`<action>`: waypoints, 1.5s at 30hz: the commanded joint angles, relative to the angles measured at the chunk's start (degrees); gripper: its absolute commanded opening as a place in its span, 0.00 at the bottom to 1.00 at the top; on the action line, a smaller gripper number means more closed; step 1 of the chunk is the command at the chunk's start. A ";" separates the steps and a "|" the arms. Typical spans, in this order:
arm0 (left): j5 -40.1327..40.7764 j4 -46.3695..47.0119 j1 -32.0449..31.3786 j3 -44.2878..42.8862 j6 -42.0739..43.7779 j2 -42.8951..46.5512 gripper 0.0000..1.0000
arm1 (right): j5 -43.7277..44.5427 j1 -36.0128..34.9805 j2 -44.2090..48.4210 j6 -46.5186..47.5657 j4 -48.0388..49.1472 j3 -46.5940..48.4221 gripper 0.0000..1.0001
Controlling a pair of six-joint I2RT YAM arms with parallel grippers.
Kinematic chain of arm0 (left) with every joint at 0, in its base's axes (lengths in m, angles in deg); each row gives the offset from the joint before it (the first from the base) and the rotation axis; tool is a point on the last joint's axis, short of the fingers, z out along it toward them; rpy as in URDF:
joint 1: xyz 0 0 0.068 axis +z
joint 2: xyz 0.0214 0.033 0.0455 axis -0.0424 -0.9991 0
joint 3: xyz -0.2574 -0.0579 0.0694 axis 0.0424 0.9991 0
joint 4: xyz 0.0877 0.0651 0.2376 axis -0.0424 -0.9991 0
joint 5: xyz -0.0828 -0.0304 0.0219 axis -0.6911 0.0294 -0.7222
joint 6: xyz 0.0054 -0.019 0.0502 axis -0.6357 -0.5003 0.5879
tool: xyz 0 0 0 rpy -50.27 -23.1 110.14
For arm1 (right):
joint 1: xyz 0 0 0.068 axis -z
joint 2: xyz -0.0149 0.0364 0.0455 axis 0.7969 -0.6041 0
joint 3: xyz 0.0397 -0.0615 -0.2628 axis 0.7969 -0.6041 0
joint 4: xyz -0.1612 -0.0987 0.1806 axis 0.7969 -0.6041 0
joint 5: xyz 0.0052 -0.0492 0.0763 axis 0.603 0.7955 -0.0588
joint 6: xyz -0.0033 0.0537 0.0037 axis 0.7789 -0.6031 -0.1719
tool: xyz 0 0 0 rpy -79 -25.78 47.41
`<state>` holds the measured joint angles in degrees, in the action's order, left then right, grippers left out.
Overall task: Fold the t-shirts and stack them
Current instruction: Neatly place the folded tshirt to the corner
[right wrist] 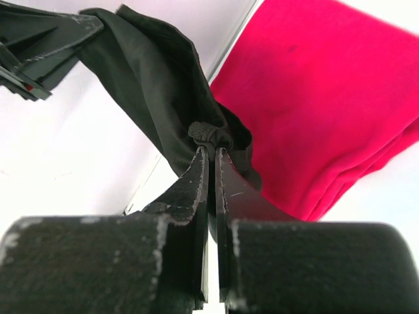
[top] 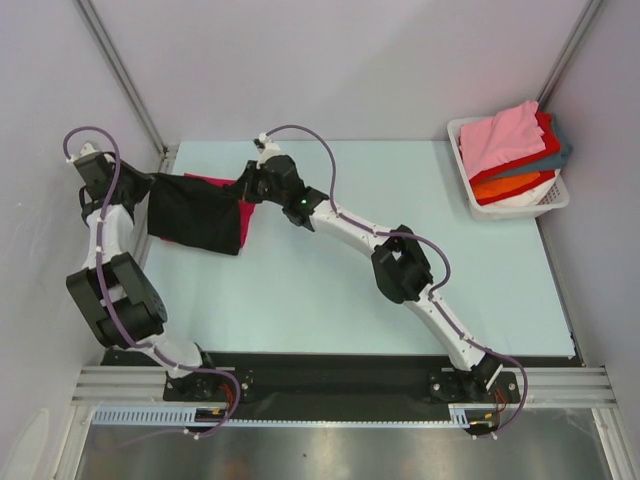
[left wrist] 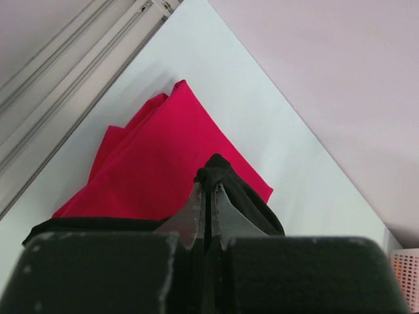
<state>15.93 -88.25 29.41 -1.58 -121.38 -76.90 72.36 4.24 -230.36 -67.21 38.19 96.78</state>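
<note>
Evidently the left hand and right hand each pinch an edge of the black t-shirt, stretching it taut over the folded magenta-red t-shirt at upper left of the worktop, likely to lay it on top.

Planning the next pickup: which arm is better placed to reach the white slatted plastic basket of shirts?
Probably right. The white basket stands at the far right, on that arm's side; the left gripper is at the far left. The right gripper must first release the black cloth t-shirt both hold.
</note>
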 commanded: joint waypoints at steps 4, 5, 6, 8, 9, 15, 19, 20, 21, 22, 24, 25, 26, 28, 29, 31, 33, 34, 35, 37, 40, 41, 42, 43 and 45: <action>-3.74 5.79 0.53 -3.59 -2.41 -4.36 0.00 | 0.96 2.01 -2.30 -2.40 2.80 4.65 0.00; -3.74 6.05 0.44 -3.59 -2.50 -4.63 0.00 | 0.96 2.45 -2.30 -2.67 2.98 4.73 0.00; -3.66 6.49 0.44 -3.59 -2.50 -5.06 0.00 | 1.22 2.63 -2.65 -2.93 3.15 4.82 0.00; -3.57 7.02 0.35 -3.93 -2.58 -6.38 0.00 | 1.49 2.98 -3.53 -3.37 3.24 5.87 0.00; -3.83 7.28 0.44 -4.20 -2.85 -6.82 0.00 | 1.40 3.33 -4.05 -3.55 3.33 6.40 0.00; -5.23 8.34 0.00 -6.31 -4.08 -10.08 0.00 | 1.22 4.65 -6.87 -6.18 4.90 9.13 0.00; -4.62 8.34 0.00 -7.36 -4.25 -10.69 0.00 | 1.22 4.65 -7.48 -5.92 6.40 9.13 0.00; -4.62 8.34 0.09 -8.15 -4.34 -11.04 0.00 | 1.31 4.65 -7.57 -6.18 6.75 9.22 0.00; -4.88 8.34 0.00 -8.68 -4.43 -12.09 0.00 | 1.31 4.65 -7.92 -6.45 6.93 9.13 0.00; -5.15 8.34 0.09 -9.12 -4.52 -12.54 0.00 | 1.40 4.65 -8.27 -6.71 7.19 9.04 0.00; -5.24 9.90 0.00 -10.09 -4.52 -13.41 0.00 | 1.40 4.83 -9.15 -7.59 8.07 9.30 0.00; -5.06 10.01 -0.17 -10.26 -4.52 -14.11 0.00 | 1.31 4.92 -9.33 -8.03 8.51 9.39 0.00; -4.89 10.09 -0.18 -10.53 -4.43 -14.56 0.00 | 1.31 5.09 -9.59 -8.38 9.39 9.48 0.00; -4.88 10.18 -0.26 -10.88 -4.34 -15.61 0.00 | 1.31 5.18 -10.38 -8.73 9.83 10.09 0.00; -4.97 10.53 -0.35 -11.05 -4.52 -16.05 0.00 | 1.31 5.18 -10.73 -8.65 10.18 10.36 0.00; -5.15 10.88 -0.35 -11.23 -4.69 -17.02 0.00 | 1.84 5.27 -11.35 -8.82 10.80 10.36 0.00; -5.24 11.41 -0.44 -11.67 -4.96 -17.81 0.00 | 2.10 5.53 -11.88 -9.43 11.68 10.53 0.00; -5.24 11.41 -0.53 -11.85 -5.04 -18.07 0.00 | 2.28 5.71 -12.23 -10.05 11.85 10.80 0.00; -5.32 11.50 -0.61 -12.46 -5.13 -18.95 0.00 | 2.45 5.80 -12.93 -10.31 12.55 10.97 0.00; -5.41 11.68 -0.88 -13.25 -5.31 -19.57 0.00 | 2.71 6.15 -13.55 -11.10 13.35 11.06 0.00; -5.15 12.20 -1.23 -14.48 -5.48 -21.32 0.00 | 2.54 6.58 -14.60 -12.16 15.28 11.24 0.00; -4.97 12.64 -1.40 -14.66 -5.48 -21.85 0.00 | 2.54 6.59 -15.13 -12.34 16.24 11.24 0.00; -4.80 12.99 -1.67 -14.83 -5.66 -22.81 0.00 | 2.89 6.67 -15.39 -12.34 16.51 11.33 0.00; -4.54 13.43 -1.84 -15.01 -5.75 -23.34 0.00 | 3.15 6.76 -15.83 -12.43 16.77 11.50 0.00; -4.80 14.31 -2.19 -15.97 -6.54 -25.27 0.00 | 3.95 6.94 -17.06 -13.39 17.92 12.02 0.00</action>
<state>10.53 -78.96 27.67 -13.97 -126.67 -100.22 73.95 10.34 -245.77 -79.14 50.76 105.20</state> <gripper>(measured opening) 0.019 0.026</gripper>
